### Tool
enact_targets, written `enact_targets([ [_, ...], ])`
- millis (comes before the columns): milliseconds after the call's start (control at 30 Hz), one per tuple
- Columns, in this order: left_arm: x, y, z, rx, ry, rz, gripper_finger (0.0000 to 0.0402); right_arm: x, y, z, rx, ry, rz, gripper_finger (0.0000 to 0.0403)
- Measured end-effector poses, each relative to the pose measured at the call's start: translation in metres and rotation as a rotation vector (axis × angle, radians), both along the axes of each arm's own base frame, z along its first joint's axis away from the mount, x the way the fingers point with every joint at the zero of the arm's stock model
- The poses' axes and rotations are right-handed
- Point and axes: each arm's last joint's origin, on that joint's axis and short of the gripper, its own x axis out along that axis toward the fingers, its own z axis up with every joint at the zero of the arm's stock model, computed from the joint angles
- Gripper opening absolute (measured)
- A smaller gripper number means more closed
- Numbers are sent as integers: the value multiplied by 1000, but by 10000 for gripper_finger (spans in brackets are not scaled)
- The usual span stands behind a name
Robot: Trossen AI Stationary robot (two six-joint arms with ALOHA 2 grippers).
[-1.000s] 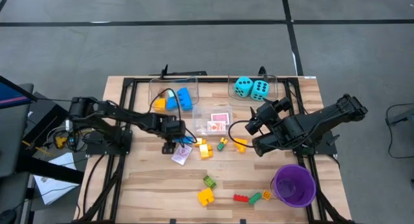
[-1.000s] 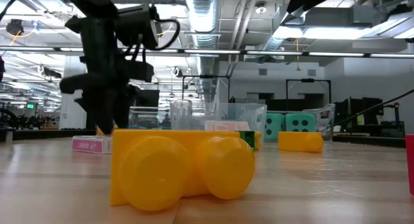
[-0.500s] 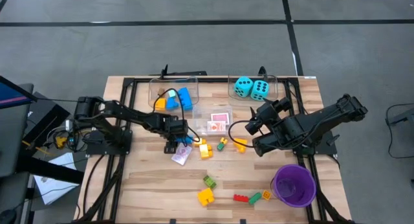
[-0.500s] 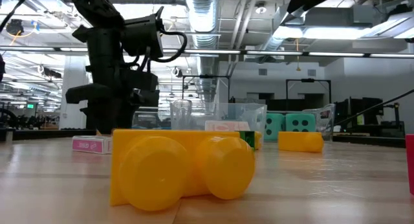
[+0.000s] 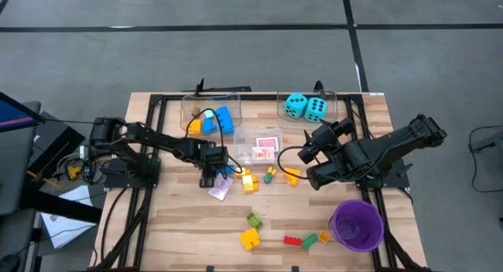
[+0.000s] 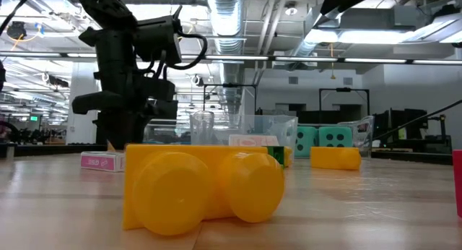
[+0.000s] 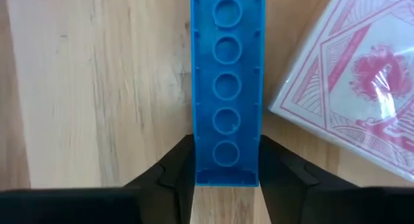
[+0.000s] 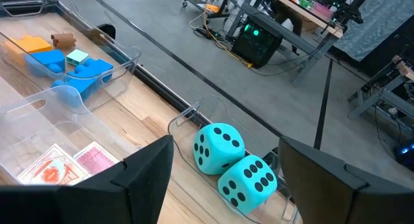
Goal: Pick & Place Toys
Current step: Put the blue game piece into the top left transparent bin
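Observation:
A long blue brick [image 7: 226, 88] lies on the wooden table with my left gripper [image 7: 226, 179] shut on its near end; the gripper points steeply down at mid-table [image 5: 216, 174]. A red-and-white card pack [image 7: 349, 88] lies right beside the brick. Small yellow [image 5: 249, 181], green [image 5: 269, 175] and orange [image 5: 291, 176] bricks lie just to the right. My right gripper [image 8: 226, 185] hangs raised and open above the table's right half [image 5: 314, 142], holding nothing; two turquoise dice [image 8: 236, 162] sit in a bin beyond it. My left gripper pinches the blue brick's two long sides [image 7: 226, 162] between its two fingers [image 7: 174, 172], at the end nearest the wrist. The fingers come from above, pointing steeply down, and lie across the brick. The brick's round-marked face is up, and it seems to rest on the table.
Clear bins stand along the far edge: one with blue and orange pieces [image 5: 211, 115], one with the dice [image 5: 306, 107], a middle one with card packs [image 5: 263, 144]. A purple cup [image 5: 356, 225] stands near right. A big yellow brick [image 5: 249, 239] and several small bricks lie near the front.
My left gripper has sunk a little toward the table over the blue brick, then closed on it. The right arm has not moved.

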Motion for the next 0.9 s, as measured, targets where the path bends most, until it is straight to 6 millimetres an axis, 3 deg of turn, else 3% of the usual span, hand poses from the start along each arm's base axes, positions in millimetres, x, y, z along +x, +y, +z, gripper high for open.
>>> enact_targets([
  [133,-7,1,6,9,23,46,125,0,0,0,0,0,0,272],
  [300,-22,1,30,42,-4,105,125,0,0,0,1,-1,0,272],
  [633,-63,7,104,179,-366,329,125,0,0,0,2,-5,-1,272],
  [900,-84,35,130,327,-561,629,126,1,0,0,4,-10,0,272],
])
